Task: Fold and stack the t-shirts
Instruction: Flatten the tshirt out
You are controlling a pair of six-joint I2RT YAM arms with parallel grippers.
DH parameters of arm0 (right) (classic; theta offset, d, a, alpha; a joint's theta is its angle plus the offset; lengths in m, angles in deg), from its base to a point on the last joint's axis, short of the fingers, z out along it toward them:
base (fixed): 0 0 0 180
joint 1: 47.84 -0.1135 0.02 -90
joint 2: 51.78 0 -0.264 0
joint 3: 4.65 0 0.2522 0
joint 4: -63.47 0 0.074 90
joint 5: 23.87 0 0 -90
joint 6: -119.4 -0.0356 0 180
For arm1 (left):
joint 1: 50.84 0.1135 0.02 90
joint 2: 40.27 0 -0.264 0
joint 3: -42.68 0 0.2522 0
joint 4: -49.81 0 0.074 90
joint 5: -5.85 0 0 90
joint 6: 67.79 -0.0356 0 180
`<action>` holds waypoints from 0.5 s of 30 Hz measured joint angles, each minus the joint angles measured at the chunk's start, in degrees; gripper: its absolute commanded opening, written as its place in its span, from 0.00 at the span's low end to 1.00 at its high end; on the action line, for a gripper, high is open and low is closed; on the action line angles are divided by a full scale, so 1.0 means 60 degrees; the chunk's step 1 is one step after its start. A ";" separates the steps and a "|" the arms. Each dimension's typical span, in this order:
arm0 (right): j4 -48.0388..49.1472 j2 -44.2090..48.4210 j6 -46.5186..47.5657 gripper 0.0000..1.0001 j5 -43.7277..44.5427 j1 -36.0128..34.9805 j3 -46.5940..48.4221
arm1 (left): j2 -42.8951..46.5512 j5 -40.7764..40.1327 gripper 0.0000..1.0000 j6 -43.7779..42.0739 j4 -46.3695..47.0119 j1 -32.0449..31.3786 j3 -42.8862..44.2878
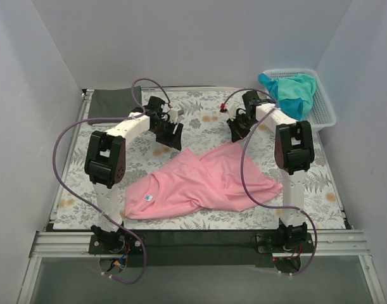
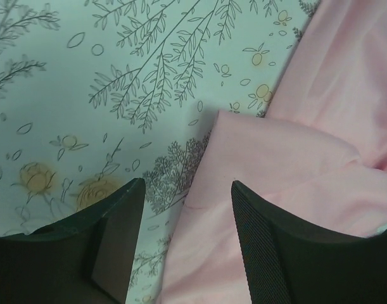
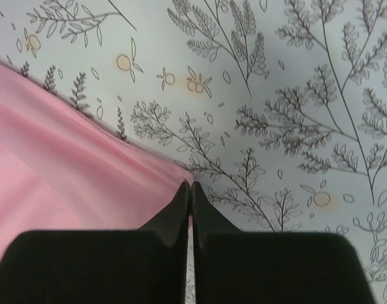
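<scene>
The light pink t-shirt lies crumpled on the floral tablecloth at the middle front. My right gripper is at its far right corner. In the right wrist view the gripper is shut, with a sliver of the pink t-shirt pinched between the tips. My left gripper hovers over the shirt's far left edge. In the left wrist view it is open and straddles the pink cloth's edge. The charcoal grey t-shirt lies folded at the back left. The teal t-shirt hangs over the basket.
A white mesh basket stands at the back right corner of the tablecloth. White walls enclose the table on three sides. Purple cables loop from both arms over the table's left and right parts.
</scene>
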 measured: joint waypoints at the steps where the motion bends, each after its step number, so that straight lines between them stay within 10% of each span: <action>1: -0.0004 0.0062 0.0015 0.01 0.0011 0.0047 -0.0095 | -0.0226 0.0000 0.53 0.0004 0.0062 -0.0098 0.0127; 7: -0.0171 0.0572 0.0055 0.01 0.0160 0.0568 -0.0517 | -0.0947 0.0237 0.38 -0.0051 0.0036 -0.0382 0.0222; 11: -0.0193 0.0929 0.0062 0.01 0.0270 0.0838 -0.0710 | -0.0750 0.0667 0.04 -0.0171 -0.0015 -0.0393 -0.0346; 15: -0.0288 0.1268 0.0095 0.01 0.0375 0.0918 -0.1035 | -0.0667 0.1082 0.00 -0.0117 -0.0080 -0.0262 -0.0739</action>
